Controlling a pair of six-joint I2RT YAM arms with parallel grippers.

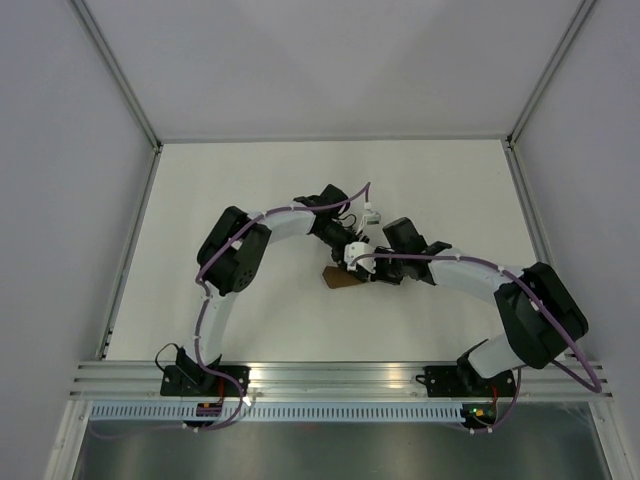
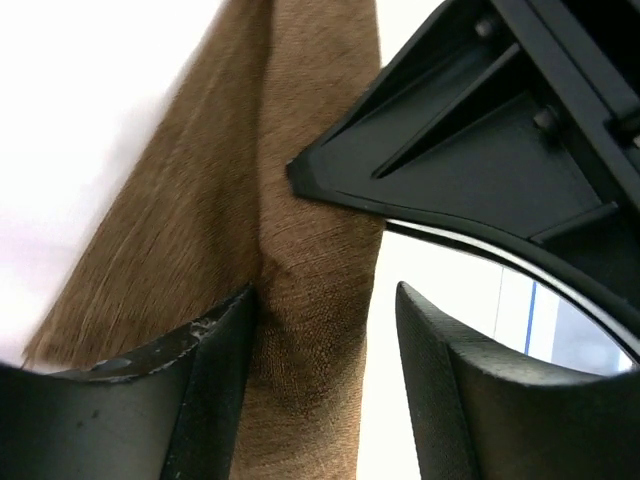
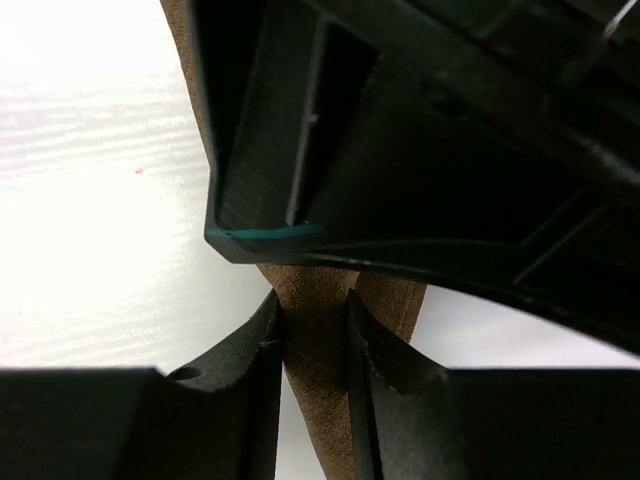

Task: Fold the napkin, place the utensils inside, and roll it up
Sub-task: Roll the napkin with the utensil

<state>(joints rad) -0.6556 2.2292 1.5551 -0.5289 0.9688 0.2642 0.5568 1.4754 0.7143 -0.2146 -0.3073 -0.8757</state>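
**Item: napkin** point(image 2: 300, 250). Count: one. Dark brown cloth, gathered into a long narrow bundle with a lengthwise crease. It runs straight out ahead of both grippers and passes between the fingers of each. In the overhead view only a small brown end shows, just under the two wrists where they meet.

**Item: utensils.** Count in view: none. Whether any lie inside the bundle cannot be told.

**Item: right gripper** point(image 3: 312, 300). Count: one. The jaws are drawn narrow, with both pads against the sides of the napkin, so it appears to have the cloth pinched. The bundle widens just ahead of its fingertips.

**Item: left gripper** point(image 2: 325, 300). Count: one. The jaws stand wide. The napkin lies against the inner face of one finger, and white surface shows between the cloth and the other finger. It grips nothing. The right gripper's black body sits close ahead of it, over the cloth.

**Item: table** point(image 1: 250, 190). Count: one. White, bearing the cloth.

**Step in hand (judgement):** late in the task, rolling or tidying the bundle, with the hold resting on the right gripper alone.

**Next move calls for (judgement):** the left gripper needs to draw clear without snagging the soft cloth. The right gripper needs a steady pinch so the roll does not loosen, and the two closely crowded wrists need room to part.
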